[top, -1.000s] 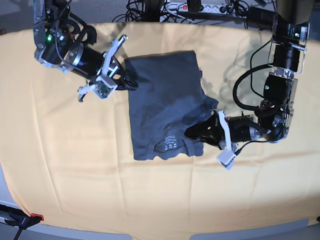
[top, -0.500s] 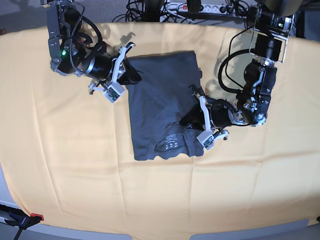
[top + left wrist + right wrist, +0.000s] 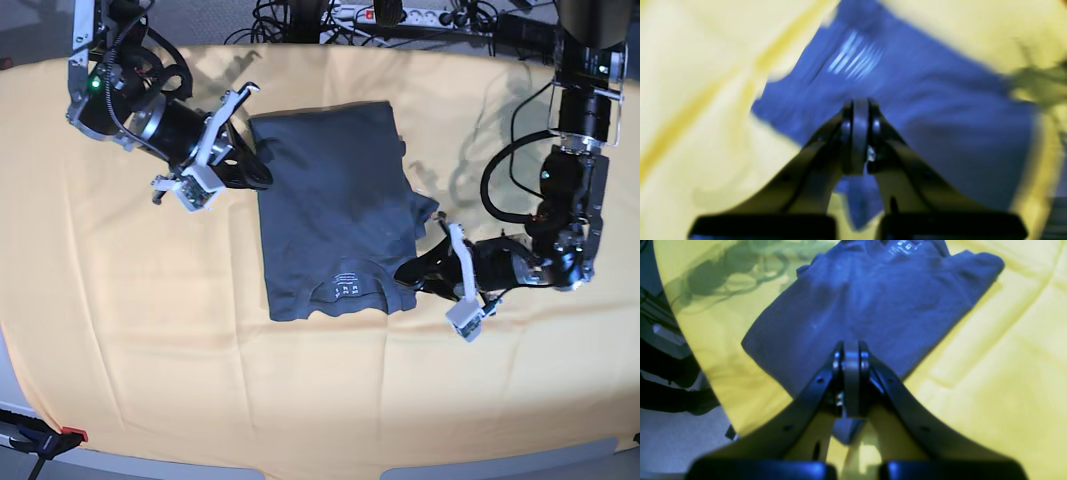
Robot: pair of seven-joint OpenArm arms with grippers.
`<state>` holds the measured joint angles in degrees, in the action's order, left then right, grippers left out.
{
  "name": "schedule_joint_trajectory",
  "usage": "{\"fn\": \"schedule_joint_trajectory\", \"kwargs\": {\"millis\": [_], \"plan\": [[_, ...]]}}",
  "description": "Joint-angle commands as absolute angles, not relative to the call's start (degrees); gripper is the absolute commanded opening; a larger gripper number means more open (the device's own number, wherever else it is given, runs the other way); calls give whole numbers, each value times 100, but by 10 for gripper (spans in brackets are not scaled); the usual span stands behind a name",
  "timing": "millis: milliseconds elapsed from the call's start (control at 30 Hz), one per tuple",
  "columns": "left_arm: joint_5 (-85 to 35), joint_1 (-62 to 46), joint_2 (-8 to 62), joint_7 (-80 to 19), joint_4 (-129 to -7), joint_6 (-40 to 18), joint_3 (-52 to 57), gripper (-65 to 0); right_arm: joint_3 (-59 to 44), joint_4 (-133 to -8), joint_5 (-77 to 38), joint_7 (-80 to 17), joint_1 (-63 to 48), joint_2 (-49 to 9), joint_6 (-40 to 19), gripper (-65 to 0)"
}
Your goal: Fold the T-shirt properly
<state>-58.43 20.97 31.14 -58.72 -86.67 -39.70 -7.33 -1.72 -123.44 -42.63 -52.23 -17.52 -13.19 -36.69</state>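
The base view looks straight down from high up. Each wrist view looks along its closed jaws from close behind, the left one blurred. All three share the T-shirt (image 3: pixel 335 215) ahead of the jaws, on the yellow cloth (image 3: pixel 130 330).

Black arms (image 3: pixel 150 115), looped cables, white camera mounts.

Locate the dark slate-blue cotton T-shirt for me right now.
In the base view, the dark slate-blue cotton T-shirt lies folded near the middle of the yellow cloth, collar toward the camera, between both shut end effectors.
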Motion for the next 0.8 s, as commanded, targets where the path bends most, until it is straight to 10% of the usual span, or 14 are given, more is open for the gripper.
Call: {"fn": "schedule_joint_trajectory", "kwargs": {"millis": [0,367,767], "plan": [[-6222,2206,3277,-5964,-8788,-4000,-569,-650,-360,-12492,-4545,-5085,-1699,-1350,-3642,-650],[-8500,1184,3382,-7732,-9144,-4000,919,-650,-2493,-12505,-8475,-6882,-2112,-1354,-4000,-650],[-8500,-1164,3590,-7677,-11854,-4000,3092,-650,-4040,-12540,-8500,-7382,-3288,-1354,-4000,-650]]}}
